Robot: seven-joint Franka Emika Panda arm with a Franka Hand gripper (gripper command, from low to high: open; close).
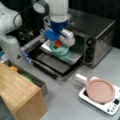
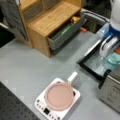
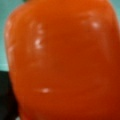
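Note:
The gripper point(image 1: 59, 41) hangs right over a teal bowl point(image 1: 61, 50) that rests on the pulled-out tray point(image 1: 72, 57) of a steel toaster oven point(image 1: 100, 35). An orange pepper-like object point(image 1: 58, 44) is held between the gripper's fingers, above the bowl. In the wrist view this glossy orange object point(image 3: 62, 62) fills nearly everything, with a strip of teal at the left edge; no fingers show there. In a front view the gripper point(image 2: 113, 49), the orange object point(image 2: 117, 50) and the teal bowl point(image 2: 113, 59) appear at the right edge.
The oven door point(image 1: 48, 63) lies open towards the front. A pink pan point(image 1: 100, 90) with a white handle sits on a white cooktop point(image 1: 110, 106). A wooden cabinet point(image 2: 50, 18) has an open drawer point(image 2: 62, 35) holding green and yellow items.

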